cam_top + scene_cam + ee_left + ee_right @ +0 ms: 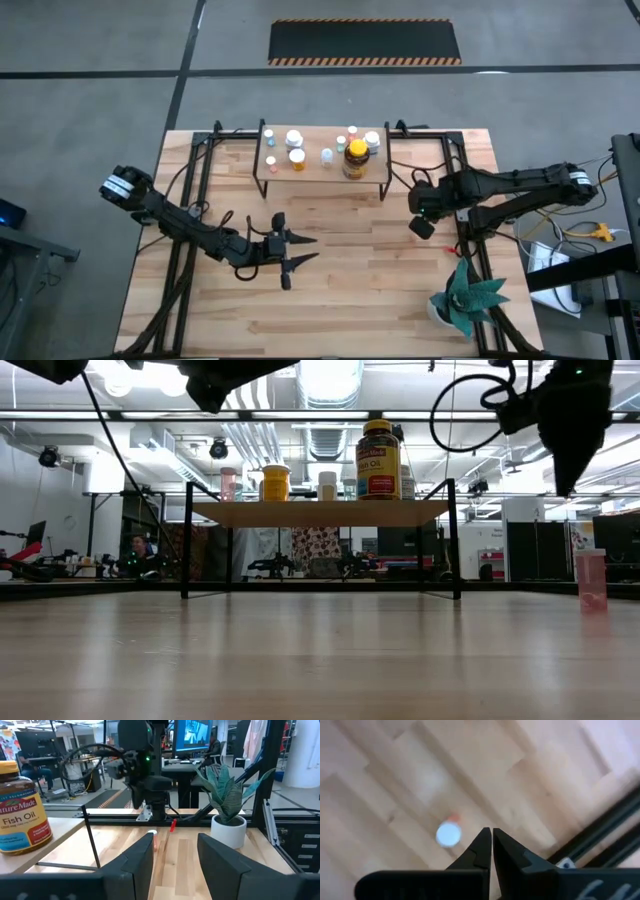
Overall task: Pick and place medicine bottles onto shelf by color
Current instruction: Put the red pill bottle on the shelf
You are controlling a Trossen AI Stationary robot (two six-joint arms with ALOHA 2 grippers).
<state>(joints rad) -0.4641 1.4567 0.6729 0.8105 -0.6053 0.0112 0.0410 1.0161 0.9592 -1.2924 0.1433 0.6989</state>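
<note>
The shelf stands at the table's far middle on thin black legs and carries several small bottles and a larger amber bottle with a yellow label. One small reddish bottle with a white cap stands upright on the tabletop at the right. It also shows from above in the right wrist view. My right gripper hangs shut above the table beside that bottle, pointing down, with nothing in it. My left gripper hovers open over the table's middle, level, pointing toward the right side, with nothing in it.
A green spiky plant in a white pot stands at the table's near right corner. Black frame rails run along the right side near the loose bottle. Bare wood lies between the shelf and my left gripper.
</note>
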